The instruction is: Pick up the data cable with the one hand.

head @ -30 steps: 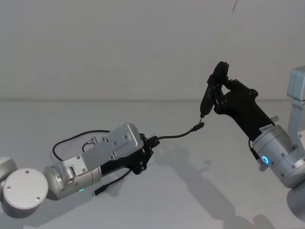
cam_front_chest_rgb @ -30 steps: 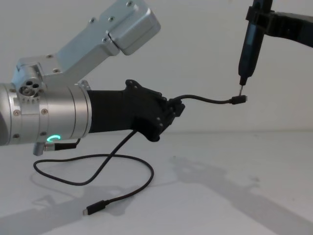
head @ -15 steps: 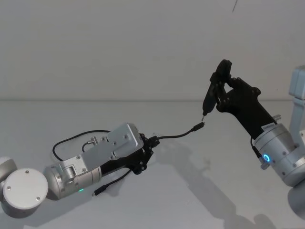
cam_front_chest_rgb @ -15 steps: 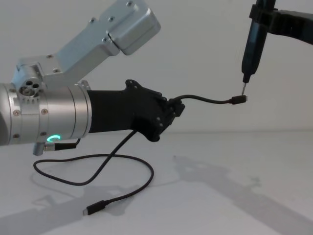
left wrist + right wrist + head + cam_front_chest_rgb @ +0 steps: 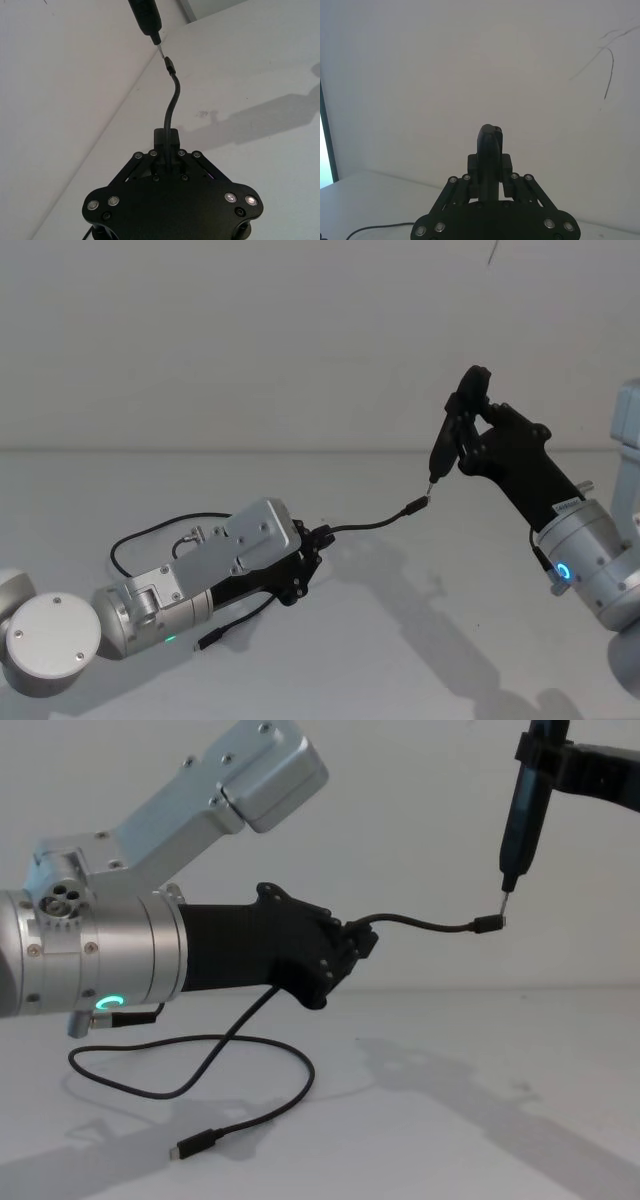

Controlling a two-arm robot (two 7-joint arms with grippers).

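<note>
My left gripper (image 5: 317, 540) is shut on the data cable (image 5: 372, 524) a short way from one end, and is held above the table. That free end juts out toward the right and ends in a small plug (image 5: 487, 924). The rest of the data cable (image 5: 250, 1045) hangs down and loops on the table to its other plug (image 5: 190, 1149). Higher up on the right, my right gripper (image 5: 466, 422) is shut on a slim black pen-like tool (image 5: 443, 443). The tool's metal tip (image 5: 161, 50) hovers just above the raised plug.
The white table (image 5: 400, 640) is bare around the cable loop. A plain white wall (image 5: 250, 340) stands behind it. The left arm's silver cylinder with a green ring (image 5: 110, 1003) sits low at the left.
The right gripper with the pen-like tool has drifted slightly to the right, and its tip stays near the plug. The left gripper and the cable have not moved.
</note>
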